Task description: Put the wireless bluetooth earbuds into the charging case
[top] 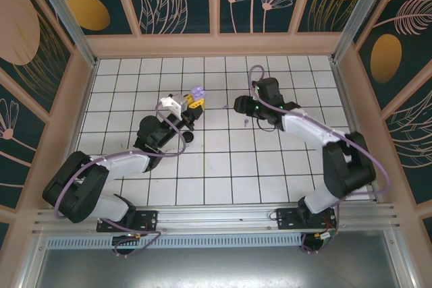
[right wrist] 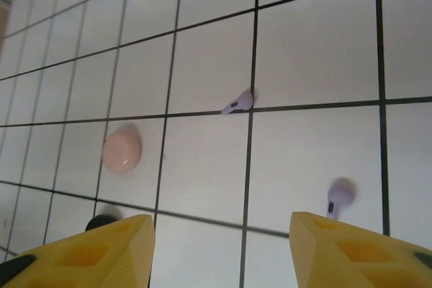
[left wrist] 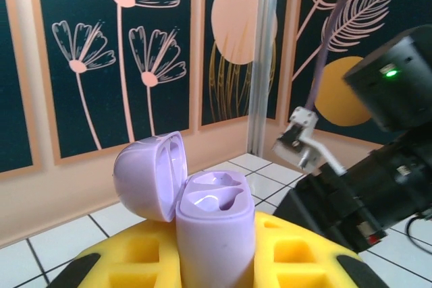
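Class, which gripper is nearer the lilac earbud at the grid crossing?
Right. The right gripper hovers open over the earbud; the left gripper is off to its side, shut on the open lilac case.

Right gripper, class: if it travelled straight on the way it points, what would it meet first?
Probably the bare tiled table, between the open fingers of the right gripper; a lilac earbud lies just beyond that spot. Depth is unclear.

We see the lilac case as smooth, glossy plastic. The white tiles of the table look smooth and faintly shiny; the yellow jaws look matt.
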